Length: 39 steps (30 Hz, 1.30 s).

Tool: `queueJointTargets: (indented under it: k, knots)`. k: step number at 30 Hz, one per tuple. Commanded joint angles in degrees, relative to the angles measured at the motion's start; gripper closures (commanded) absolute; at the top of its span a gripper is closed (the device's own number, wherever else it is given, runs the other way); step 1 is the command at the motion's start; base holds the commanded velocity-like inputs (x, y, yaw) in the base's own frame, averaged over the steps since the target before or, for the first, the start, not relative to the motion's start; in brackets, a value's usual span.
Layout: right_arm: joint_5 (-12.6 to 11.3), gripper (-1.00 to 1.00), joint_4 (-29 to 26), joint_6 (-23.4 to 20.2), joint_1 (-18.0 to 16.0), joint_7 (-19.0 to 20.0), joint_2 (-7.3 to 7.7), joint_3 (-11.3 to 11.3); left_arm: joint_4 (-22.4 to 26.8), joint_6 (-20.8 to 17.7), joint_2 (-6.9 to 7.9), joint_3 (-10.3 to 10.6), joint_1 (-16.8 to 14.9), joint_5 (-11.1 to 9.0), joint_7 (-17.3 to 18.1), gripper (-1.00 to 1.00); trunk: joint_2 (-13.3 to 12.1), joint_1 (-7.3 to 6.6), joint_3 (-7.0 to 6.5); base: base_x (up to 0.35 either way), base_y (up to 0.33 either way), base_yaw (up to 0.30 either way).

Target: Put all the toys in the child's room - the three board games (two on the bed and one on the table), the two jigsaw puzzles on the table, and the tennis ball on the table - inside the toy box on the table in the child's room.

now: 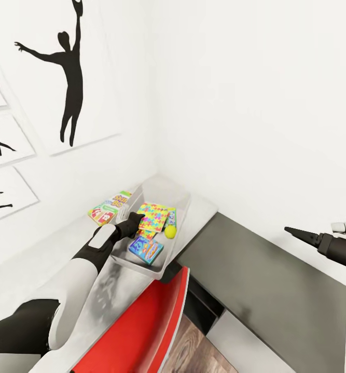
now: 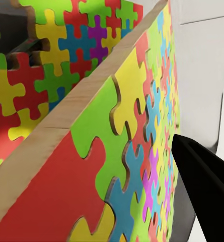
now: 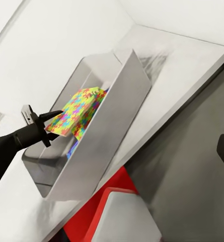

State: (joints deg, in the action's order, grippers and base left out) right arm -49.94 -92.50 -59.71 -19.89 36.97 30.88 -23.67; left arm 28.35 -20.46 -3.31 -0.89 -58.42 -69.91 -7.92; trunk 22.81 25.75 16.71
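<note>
The left pincer [image 1: 139, 216] grips a jigsaw puzzle [image 1: 153, 216] by its edge, tilted over the toy box [image 1: 180, 196] on the counter [image 1: 206, 207], apparently for release inside; a tennis ball [image 1: 170, 231] lies at the sheet's 4 o'clock, a board game [image 1: 146, 249] at 6; the right pincer [image 1: 297, 232] hangs apart, seemingly open and empty.

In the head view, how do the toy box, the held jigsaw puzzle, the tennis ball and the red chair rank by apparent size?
1. Red chair, though nearness to the camera enlarges it.
2. Toy box.
3. Jigsaw puzzle, held by the left end effector.
4. Tennis ball.
</note>
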Motion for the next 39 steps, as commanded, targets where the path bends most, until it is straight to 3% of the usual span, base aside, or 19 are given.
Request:
queueJointTargets:
  k: [1, 16, 17, 32, 39]
  knots:
    - [0.28, -1.00, 0.00, -0.29, -0.07, 0.38, 0.01, -0.07, 0.13, -0.20, -0.02, -0.09, -0.02, -0.56, -0.61, 1.00, 0.11, 0.03, 0.14, 0.000, 0.000, 0.000]
    - [0.28, -1.00, -0.01, -0.29, -0.07, 0.51, 0.06, -0.16, 0.13, -0.21, -0.02, -0.16, -0.03, -0.61, -0.64, 1.00, 0.11, 0.03, 0.26, 0.000, 0.000, 0.000]
    - [0.28, -1.00, 0.00, -0.29, -0.07, 0.52, 0.06, -0.15, 0.13, -0.24, -0.02, -0.16, -0.03, -0.59, -0.67, -1.00, 0.11, 0.03, 0.27, 0.000, 0.000, 0.000]
    - [0.28, -1.00, 0.00, -0.29, -0.07, 0.56, 0.06, -0.23, 0.13, -1.40, 0.03, -0.19, 0.04, -0.86, -1.03, -1.00, 0.11, 0.03, 0.27, 0.000, 0.000, 0.000]
    - [0.28, -1.00, 0.00, -0.29, -0.07, 0.56, 0.16, -0.23, 0.13, -3.51, 0.16, -0.19, 0.50, -2.91, -0.98, -1.00, 0.11, 0.03, 0.27, 0.000, 0.000, 0.000]
